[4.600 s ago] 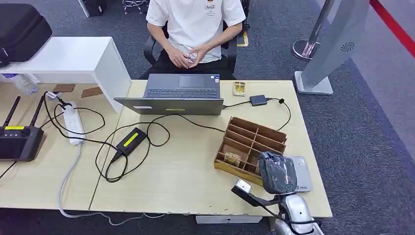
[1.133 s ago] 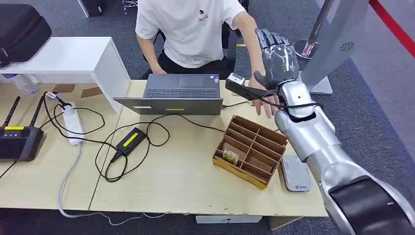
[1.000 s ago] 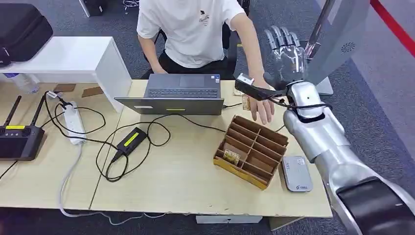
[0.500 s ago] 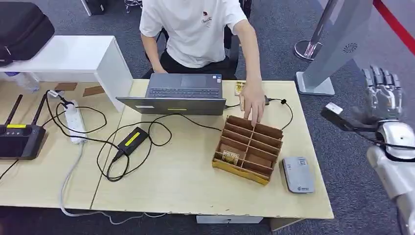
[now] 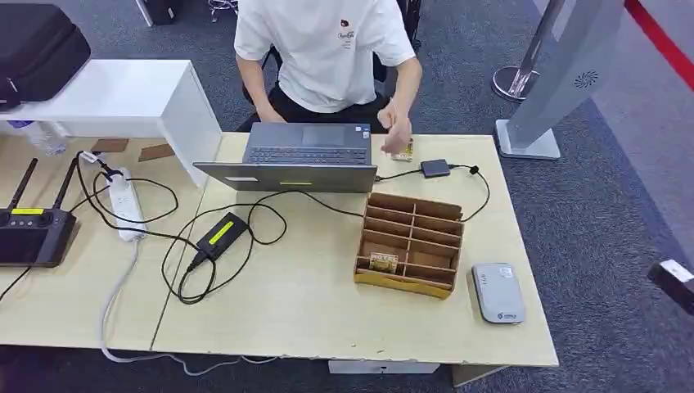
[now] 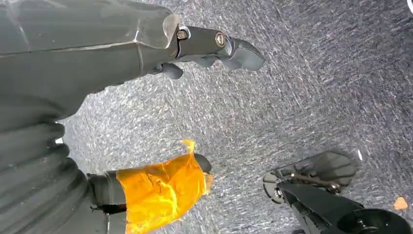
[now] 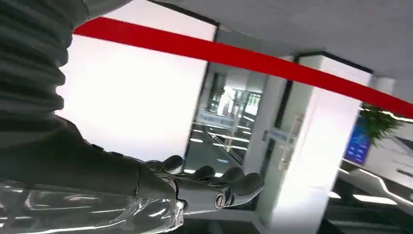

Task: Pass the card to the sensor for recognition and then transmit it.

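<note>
A patterned card [image 5: 382,263] lies in a front compartment of the wooden organizer [image 5: 409,244] on the table. The grey card sensor [image 5: 497,292] lies flat to the right of the organizer, near the table's front right corner. A person seated behind the laptop holds a hand [image 5: 397,131] over a small stack of cards [image 5: 401,151] at the table's far edge. My right hand [image 7: 146,190] is off the table with its fingers [image 7: 214,187] stretched out and nothing in it. My left hand [image 6: 122,44] hangs over the carpet, fingers apart, holding nothing.
A laptop [image 5: 307,155], a black power brick [image 5: 219,234] with looped cables, a white power strip [image 5: 123,205] and a black router [image 5: 29,233] occupy the table's left and middle. A grey stand [image 5: 548,82] rises right of the table. A dark part of my right arm [image 5: 675,282] sits at the right edge.
My right arm swung from the person's hand out to the right and dropped out of the head view. The person's hand drew back to the far edge. The organizer has turned slightly.
</note>
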You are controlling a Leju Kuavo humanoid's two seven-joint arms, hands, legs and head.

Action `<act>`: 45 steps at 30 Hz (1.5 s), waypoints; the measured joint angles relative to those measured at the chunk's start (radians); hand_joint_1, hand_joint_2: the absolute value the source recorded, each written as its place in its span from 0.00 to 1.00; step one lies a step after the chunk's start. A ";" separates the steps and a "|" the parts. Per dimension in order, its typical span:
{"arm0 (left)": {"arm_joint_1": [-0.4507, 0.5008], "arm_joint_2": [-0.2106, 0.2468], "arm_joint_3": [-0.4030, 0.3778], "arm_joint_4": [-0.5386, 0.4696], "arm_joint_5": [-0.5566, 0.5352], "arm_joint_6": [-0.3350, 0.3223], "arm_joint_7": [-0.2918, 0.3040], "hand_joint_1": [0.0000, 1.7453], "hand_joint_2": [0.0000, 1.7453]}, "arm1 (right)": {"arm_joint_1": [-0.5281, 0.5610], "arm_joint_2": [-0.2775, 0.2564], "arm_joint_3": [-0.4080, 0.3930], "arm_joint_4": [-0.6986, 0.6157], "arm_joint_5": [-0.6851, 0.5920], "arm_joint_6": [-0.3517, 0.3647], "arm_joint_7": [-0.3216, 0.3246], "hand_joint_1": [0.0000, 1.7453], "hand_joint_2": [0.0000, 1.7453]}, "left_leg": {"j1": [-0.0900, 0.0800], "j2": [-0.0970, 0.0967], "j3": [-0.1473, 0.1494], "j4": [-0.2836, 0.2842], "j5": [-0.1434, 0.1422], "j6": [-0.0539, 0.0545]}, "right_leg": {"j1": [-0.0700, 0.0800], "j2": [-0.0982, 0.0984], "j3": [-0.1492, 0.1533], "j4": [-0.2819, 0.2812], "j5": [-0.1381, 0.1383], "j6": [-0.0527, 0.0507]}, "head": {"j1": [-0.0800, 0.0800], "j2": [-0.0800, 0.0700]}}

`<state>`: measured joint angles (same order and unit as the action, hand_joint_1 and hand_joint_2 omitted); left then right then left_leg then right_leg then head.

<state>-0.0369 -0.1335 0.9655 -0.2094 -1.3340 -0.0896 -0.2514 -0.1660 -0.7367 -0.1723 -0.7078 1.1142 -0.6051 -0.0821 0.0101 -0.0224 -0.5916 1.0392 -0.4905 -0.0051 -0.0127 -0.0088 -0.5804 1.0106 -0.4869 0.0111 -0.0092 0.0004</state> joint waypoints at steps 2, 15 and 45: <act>0.000 -0.001 0.009 0.000 0.003 0.001 0.002 0.00 1.00 | 0.033 0.016 -0.067 0.058 0.009 -0.035 -0.024 0.00 1.00 | 0.000 0.000 0.000 0.000 0.000 0.000 | 0.000 0.000 0.000 0.000 0.000 0.000 | 0.000 0.000; -0.002 -0.014 0.056 0.000 0.042 0.019 0.036 0.00 1.00 | 0.139 0.275 -0.369 0.368 -0.033 -0.073 -0.088 0.00 1.00 | 0.001 0.005 0.003 -0.003 -0.001 0.000 | 0.001 0.004 0.000 0.000 -0.001 -0.001 | 0.001 0.000; -0.018 -0.034 0.168 0.000 0.091 0.159 0.149 0.00 1.00 | 0.132 0.902 -0.660 0.513 -0.114 0.362 0.134 0.00 1.00 | 0.001 0.009 0.006 -0.005 0.001 -0.004 | 0.001 0.009 0.001 0.002 -0.002 -0.004 | 0.000 0.000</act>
<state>-0.0545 -0.1675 1.1337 -0.2094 -1.2432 0.0691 -0.1026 -0.0339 0.1656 -0.8324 -0.1945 1.0000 -0.2426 0.0523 0.0110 -0.0130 -0.5857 1.0339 -0.4897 -0.0092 -0.0120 -0.0001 -0.5795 1.0130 -0.4892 0.0074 -0.0092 0.0004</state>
